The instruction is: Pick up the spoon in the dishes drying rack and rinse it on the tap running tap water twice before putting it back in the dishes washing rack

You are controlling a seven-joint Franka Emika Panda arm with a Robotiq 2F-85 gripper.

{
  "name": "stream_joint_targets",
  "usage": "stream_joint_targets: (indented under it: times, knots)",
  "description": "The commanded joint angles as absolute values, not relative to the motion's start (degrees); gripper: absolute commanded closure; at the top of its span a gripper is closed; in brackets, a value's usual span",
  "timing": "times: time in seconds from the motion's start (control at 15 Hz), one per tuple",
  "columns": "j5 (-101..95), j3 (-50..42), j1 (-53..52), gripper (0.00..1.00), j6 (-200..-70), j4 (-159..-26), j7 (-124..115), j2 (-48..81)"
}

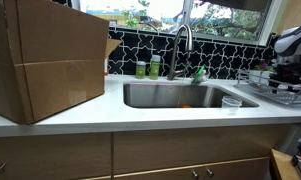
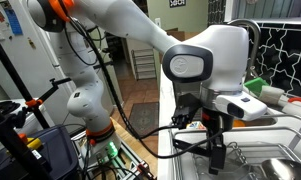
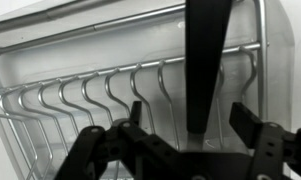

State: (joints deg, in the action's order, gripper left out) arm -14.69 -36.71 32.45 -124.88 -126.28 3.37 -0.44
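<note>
In the wrist view my gripper (image 3: 190,118) is open over the wire dish drying rack (image 3: 80,95). A black spoon handle (image 3: 205,60) stands upright between the two fingers, with a gap on each side. The spoon's bowl is hidden. In an exterior view the gripper (image 2: 216,150) points down into the rack (image 2: 190,150). The tap (image 1: 183,42), a tall steel gooseneck faucet, stands behind the sink (image 1: 180,95), well left of the rack (image 1: 280,92) and my arm (image 1: 290,45). I cannot tell whether water is running.
A large cardboard box (image 1: 45,60) stands on the counter left of the sink. Two green bottles (image 1: 148,68) stand beside the tap. A small clear cup (image 1: 231,103) sits at the sink's right edge. More dishes lie in the rack.
</note>
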Motion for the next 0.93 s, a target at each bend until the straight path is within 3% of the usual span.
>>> stream_joint_targets:
  times: [0.0, 0.47, 0.6, 0.87]
  knots:
    - [-8.96, -37.10, 32.80, 0.42, -126.36, -126.12, 4.71, 1.60]
    - [-6.27, -36.99, 33.23, 0.95, -127.84, -124.79, 6.32, 2.53]
    - [-6.74, -36.95, 33.27, 1.00, -127.76, -124.10, 6.88, 2.17]
    - [-7.80, -36.91, 33.30, 0.99, -127.82, -122.05, 6.77, 1.55]
